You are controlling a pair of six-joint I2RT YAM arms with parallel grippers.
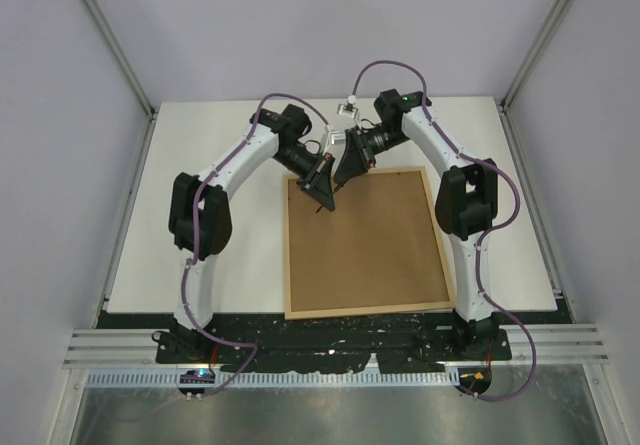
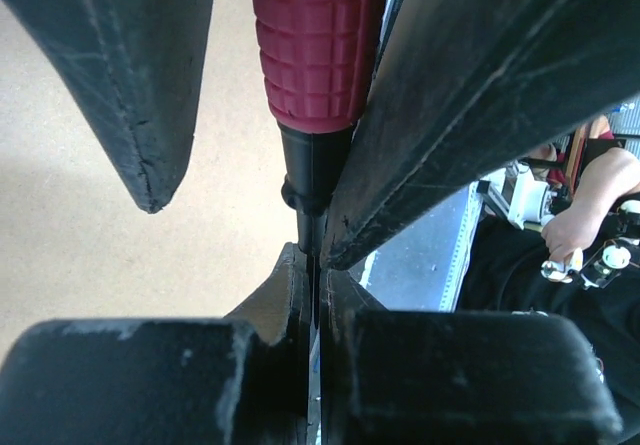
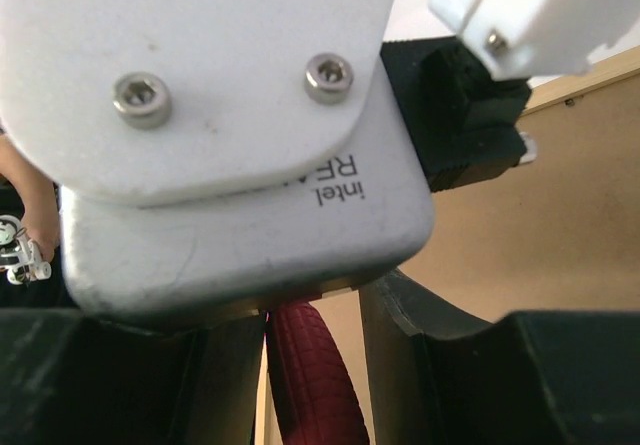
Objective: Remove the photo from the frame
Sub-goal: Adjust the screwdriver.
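The frame point(image 1: 365, 240) lies back up on the white table, its brown fibreboard panel point(image 2: 90, 225) showing inside the light-wood rim. The photo is hidden. Both grippers meet over the frame's far left corner. My left gripper point(image 1: 322, 201) is shut on the thin dark shaft of a red-handled tool point(image 2: 310, 45); its jaws stand almost together point(image 2: 315, 295). My right gripper point(image 1: 340, 183) is open, with the red handle point(image 3: 310, 385) between its fingers point(image 2: 130, 85). The handle rests against one finger, with a gap to the other.
The left wrist's grey camera housing point(image 3: 220, 165) fills most of the right wrist view. A person's hand point(image 2: 570, 235) shows beyond the table's near edge. The white table point(image 1: 215, 225) extends left of the frame, with enclosure posts point(image 1: 110, 40) at the sides.
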